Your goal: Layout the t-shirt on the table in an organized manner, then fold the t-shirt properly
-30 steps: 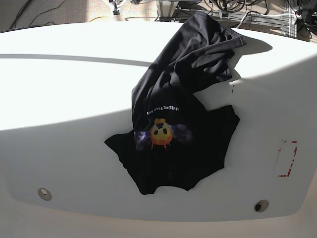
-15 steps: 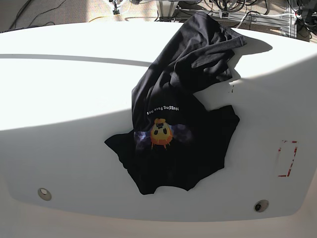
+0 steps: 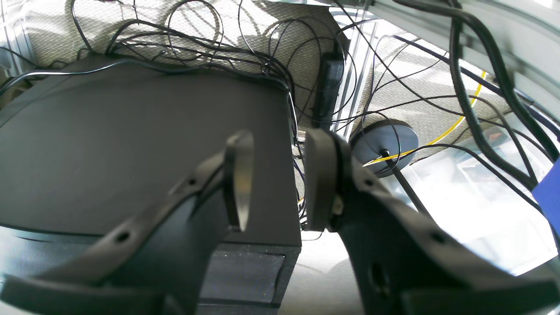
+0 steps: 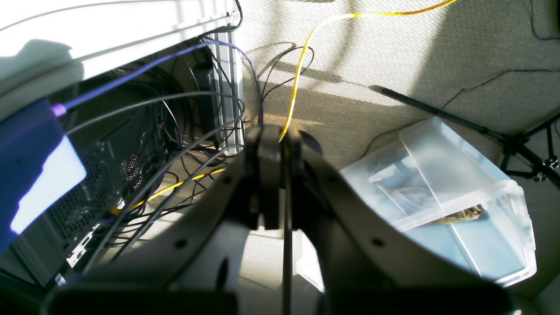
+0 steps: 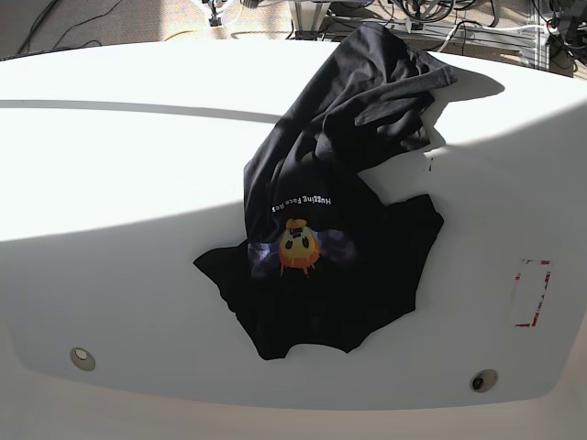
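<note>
Our left gripper [image 3: 278, 181] hangs below the table level with its jaws parted by a clear gap and nothing between them; beyond its fingertips [image 3: 238, 177] we see the flat top of a dark computer case [image 3: 131, 148], a tangle of black cables [image 3: 245, 57] on the carpet, a round grey base [image 3: 385, 142] to the right and a yellow cable [image 3: 455, 124] running past it. Our right gripper [image 4: 280, 175] has its jaws pressed together, holding nothing, with only a thin black cord crossing in front of them. Past it lie a clear plastic storage bin [image 4: 442, 197] on the right, a yellow cable [image 4: 302, 57] curving up the carpet, and a perforated computer case [image 4: 83, 197] with more wiring on the left.

Neither arm shows in the base view. There the t-shirt [image 5: 335, 220] lies crumpled near the middle of the table [image 5: 119, 183], black, with one bunched part stretching to the far edge and the broader part spread toward the near side. Its white lettering [image 5: 301, 201] and orange emoji print [image 5: 297, 247] face up. Two metal discs sit near the front edge, one left [image 5: 82, 357] and one right [image 5: 481, 380], and a red dashed rectangle [image 5: 530, 293] marks the right side, well apart from the cloth.
</note>
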### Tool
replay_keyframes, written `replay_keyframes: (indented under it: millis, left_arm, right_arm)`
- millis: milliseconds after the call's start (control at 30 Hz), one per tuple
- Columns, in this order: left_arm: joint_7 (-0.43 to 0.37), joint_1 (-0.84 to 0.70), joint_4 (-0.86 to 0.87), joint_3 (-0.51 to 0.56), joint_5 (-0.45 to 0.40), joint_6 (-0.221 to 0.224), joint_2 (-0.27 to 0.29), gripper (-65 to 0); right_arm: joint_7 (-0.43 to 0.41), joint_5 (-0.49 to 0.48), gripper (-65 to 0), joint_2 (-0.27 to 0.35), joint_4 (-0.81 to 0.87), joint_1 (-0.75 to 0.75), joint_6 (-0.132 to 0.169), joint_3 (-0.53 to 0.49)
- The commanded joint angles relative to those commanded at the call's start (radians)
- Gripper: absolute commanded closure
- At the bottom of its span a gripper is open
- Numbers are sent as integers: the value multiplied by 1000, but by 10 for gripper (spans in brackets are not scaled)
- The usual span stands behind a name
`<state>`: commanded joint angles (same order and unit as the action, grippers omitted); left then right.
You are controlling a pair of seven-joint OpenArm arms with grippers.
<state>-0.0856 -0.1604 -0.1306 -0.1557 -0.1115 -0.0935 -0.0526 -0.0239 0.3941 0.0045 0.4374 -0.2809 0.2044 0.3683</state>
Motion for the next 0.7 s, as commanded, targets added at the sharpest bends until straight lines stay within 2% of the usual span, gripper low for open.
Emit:
replay_keyframes:
  millis: [300, 500, 567, 700]
  left_arm:
    - [-2, -7, -3, 2, -1, -1, -1, -189]
    - [-15, -42, -46, 1, 6, -15, -10, -197]
    - [-21, -81, -84, 4, 16, -27, -23, -204]
    - [-15, -265, -284, 17, 71, -36, -105, -227]
  right_arm:
    - [6, -4, -20, 0, 0, -3, -1, 1]
    - [5, -1, -13, 13, 22, -34, 10, 3]
    - [3, 0, -13, 26, 46, -62, 23, 2]
    - [8, 1, -13, 67, 178, -192, 50, -1]
